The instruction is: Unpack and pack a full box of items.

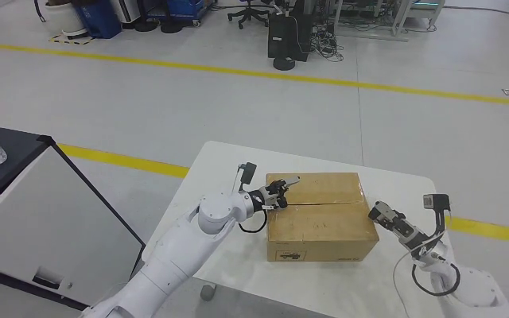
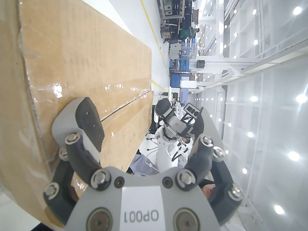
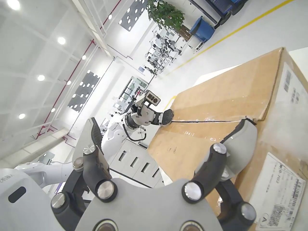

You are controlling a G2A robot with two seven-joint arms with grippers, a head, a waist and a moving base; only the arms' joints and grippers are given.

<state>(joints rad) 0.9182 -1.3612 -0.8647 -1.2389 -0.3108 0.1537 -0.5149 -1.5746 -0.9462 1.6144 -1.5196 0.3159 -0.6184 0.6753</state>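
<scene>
Closed, taped cardboard box (image 1: 318, 211) stands on the bench (image 1: 334, 278), barcode labels (image 3: 281, 193) on its end face, with left gripper (image 2: 143, 108) and right gripper (image 1: 378, 211), both wide open and empty, at opposite ends of its top seam (image 3: 207, 121).

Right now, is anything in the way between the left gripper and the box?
Nothing visible. The left gripper is open at the box end, one of its fingers against the top beside the seam.

Left hand (image 1: 280, 191), fingers (image 2: 87, 116) spread; right hand (image 1: 387, 215), fingers (image 3: 243, 134) likewise spread; both well apart
</scene>
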